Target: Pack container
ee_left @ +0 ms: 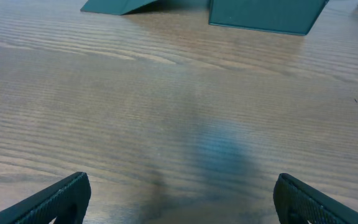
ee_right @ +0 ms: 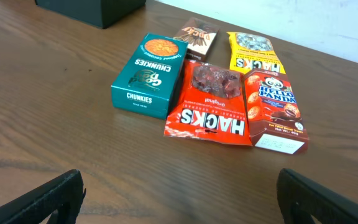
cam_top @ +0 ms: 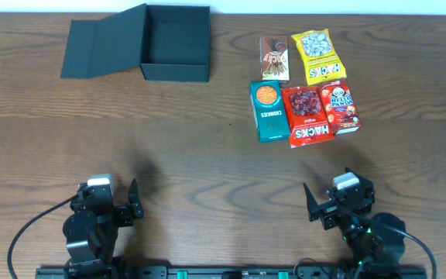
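The container (cam_top: 175, 73), a plain dark square box, stands at the far left of the table with its flap lid (cam_top: 103, 50) laid open to the left; nothing shows inside it. Its front wall (ee_left: 266, 15) shows at the top of the left wrist view, and one corner (ee_right: 98, 9) in the right wrist view. My left gripper (cam_top: 107, 194) (ee_left: 182, 199) hangs open near the front edge, over bare wood. My right gripper (cam_top: 339, 195) (ee_right: 179, 199) is also open, short of the snacks and touching none.
Snacks lie grouped at the far right: a teal Chunkies box (cam_top: 269, 111) (ee_right: 149, 74), a red Hacks packet (cam_top: 307, 116) (ee_right: 211, 102), a Hello Panda box (cam_top: 340, 108) (ee_right: 275, 109), a yellow Hacks bag (cam_top: 317, 56) (ee_right: 252, 53) and a brown packet (cam_top: 274, 58) (ee_right: 196, 36).
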Robot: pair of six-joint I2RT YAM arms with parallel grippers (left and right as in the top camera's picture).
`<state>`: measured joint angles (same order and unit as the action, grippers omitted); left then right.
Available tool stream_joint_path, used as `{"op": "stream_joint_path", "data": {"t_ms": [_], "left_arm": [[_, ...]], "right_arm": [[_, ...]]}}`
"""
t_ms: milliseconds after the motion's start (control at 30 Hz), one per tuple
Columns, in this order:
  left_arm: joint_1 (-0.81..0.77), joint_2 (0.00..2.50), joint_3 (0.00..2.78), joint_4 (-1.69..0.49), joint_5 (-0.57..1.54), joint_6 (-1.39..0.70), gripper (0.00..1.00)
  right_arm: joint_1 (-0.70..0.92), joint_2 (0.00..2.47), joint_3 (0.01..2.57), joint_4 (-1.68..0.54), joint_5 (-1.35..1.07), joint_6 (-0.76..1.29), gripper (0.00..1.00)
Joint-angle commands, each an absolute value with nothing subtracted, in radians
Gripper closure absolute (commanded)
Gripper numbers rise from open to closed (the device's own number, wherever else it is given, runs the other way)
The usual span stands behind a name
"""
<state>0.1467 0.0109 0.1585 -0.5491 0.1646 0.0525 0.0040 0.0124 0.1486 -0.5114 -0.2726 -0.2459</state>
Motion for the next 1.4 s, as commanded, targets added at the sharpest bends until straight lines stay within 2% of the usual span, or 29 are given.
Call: {"op": "stream_joint_path", "data": {"t_ms": [0, 1367], "left_arm": [[0.147, 0.004, 0.148, -0.544, 0.157, 0.056, 0.05], [0.147, 0.004, 0.148, -0.529, 0.16, 0.052, 0.05]], "right_arm": [[0.012, 0.005, 0.142, -0.513, -0.269, -0.236, 0.01], [0.012, 0.005, 0.142, -0.513, -0.269, -0.236, 0.01]]}}
